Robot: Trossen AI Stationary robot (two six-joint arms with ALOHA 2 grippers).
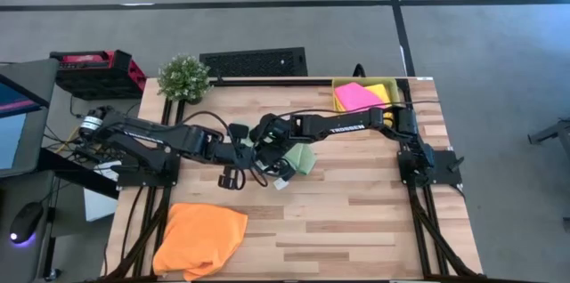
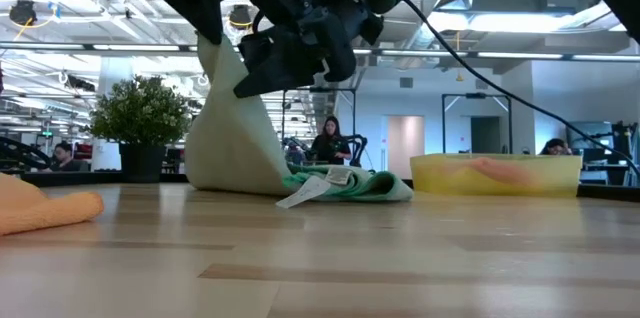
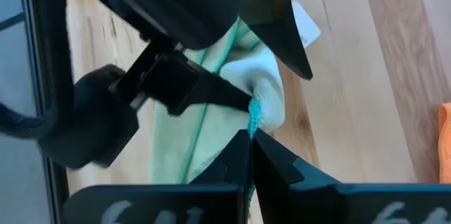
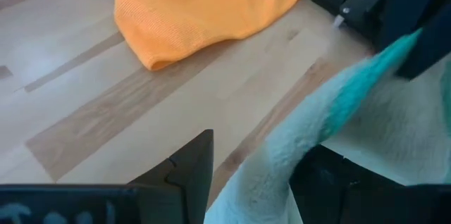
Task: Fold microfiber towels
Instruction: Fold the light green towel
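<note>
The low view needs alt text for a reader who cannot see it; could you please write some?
Two dark robot arms reach down from above and lift one side of a pale green towel off a wooden table, its other side bunched on the surface. An orange towel lies at the left edge, a potted plant stands behind, and a translucent yellow tray sits at right.

Seen from above, both arms cross over the pale green towel (image 1: 303, 159), hiding most of it and both claw tips. At table height, the towel's lifted top disappears behind dark arm parts. The yellow towel (image 1: 383, 92) is mostly covered by the pink towel (image 1: 357, 97) in the tray (image 1: 343, 83). People in the room behind are too small to make out.
</note>
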